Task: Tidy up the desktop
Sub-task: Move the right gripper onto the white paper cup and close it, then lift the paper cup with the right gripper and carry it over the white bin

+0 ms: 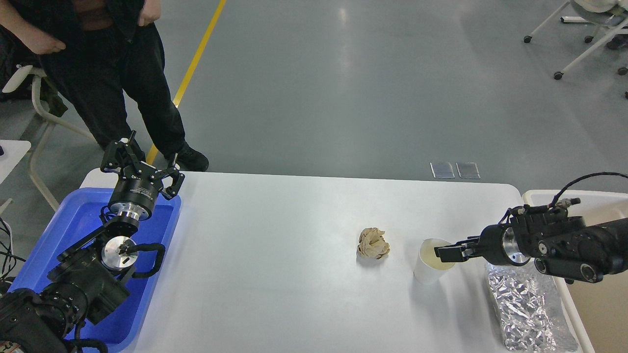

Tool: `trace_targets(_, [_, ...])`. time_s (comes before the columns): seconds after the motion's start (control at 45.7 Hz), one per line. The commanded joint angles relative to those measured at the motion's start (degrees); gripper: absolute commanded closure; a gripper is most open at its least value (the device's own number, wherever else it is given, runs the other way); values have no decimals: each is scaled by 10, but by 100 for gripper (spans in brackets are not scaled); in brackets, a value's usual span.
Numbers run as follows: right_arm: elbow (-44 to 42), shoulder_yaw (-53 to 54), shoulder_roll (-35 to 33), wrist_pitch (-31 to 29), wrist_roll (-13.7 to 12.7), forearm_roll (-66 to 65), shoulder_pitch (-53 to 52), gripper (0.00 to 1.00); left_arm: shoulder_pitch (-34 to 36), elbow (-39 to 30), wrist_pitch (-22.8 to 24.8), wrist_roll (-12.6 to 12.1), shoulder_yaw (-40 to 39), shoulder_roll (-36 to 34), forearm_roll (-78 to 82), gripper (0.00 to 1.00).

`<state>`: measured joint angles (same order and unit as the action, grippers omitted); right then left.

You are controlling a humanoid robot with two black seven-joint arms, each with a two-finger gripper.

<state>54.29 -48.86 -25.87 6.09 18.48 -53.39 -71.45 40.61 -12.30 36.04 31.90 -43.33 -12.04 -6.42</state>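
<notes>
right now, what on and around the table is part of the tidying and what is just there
Part of the job:
- desktop
- crumpled paper ball
- paper cup, right gripper at its rim
- foil sheet
- blue tray, left gripper open above it
- beige tub

Just there:
- person
- chairs
- yellow floor line

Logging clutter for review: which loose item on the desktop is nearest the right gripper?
The white paper cup: the right gripper is at its rim, while the crumpled brown paper ball lies farther left.
</notes>
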Motion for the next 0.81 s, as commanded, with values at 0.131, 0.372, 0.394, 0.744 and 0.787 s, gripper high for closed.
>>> trace_targets(0.131, [-32,-7,13,2,1,-2,12,100,0,0,0,0,0,0,0,0])
trace_targets(0.372, [-31,-2,13,1,16,5,5,100,0,0,0,0,0,0,0,0])
trace_targets(0.394, [-31,-2,13,1,18,5,4,100,0,0,0,0,0,0,0,0])
trace_targets(0.744, [14,33,-18,-4,58,33,-56,100,0,0,0,0,0,0,0,0])
trace_targets(0.787, [34,46,-29,-5,62,42,-74,100,0,0,0,0,0,0,0,0])
